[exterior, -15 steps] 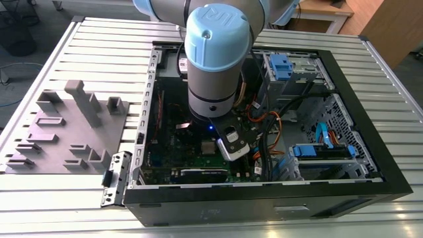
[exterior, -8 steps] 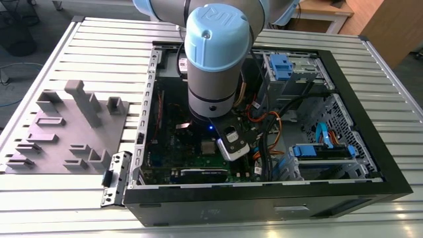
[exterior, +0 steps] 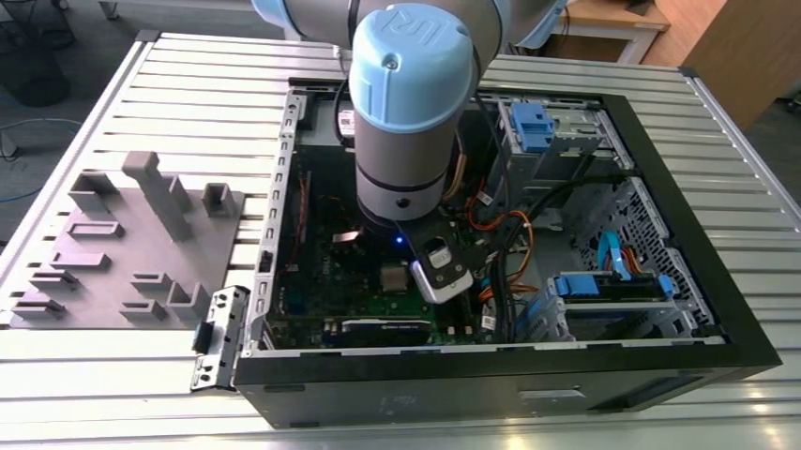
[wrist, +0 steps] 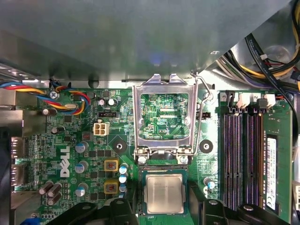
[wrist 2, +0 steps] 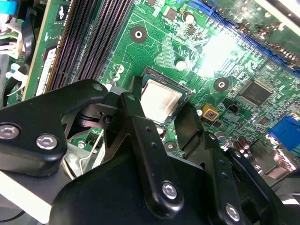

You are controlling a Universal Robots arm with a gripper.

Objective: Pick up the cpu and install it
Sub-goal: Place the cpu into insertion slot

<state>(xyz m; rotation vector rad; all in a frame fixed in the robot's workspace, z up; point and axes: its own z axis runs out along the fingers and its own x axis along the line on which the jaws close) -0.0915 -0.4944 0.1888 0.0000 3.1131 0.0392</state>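
End effector hovering open over motherboard, fingers straddling cpu lying in socket; retention frame lying hinged back beside it.

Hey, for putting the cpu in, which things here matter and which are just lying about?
In the job:
cpu
gripper, over the cpu
open metal frame, swung up beside the cpu
green circuit board

Just lying about:
grey plastic blocks, outside the case
memory slots
coloured wires
blue drive bracket
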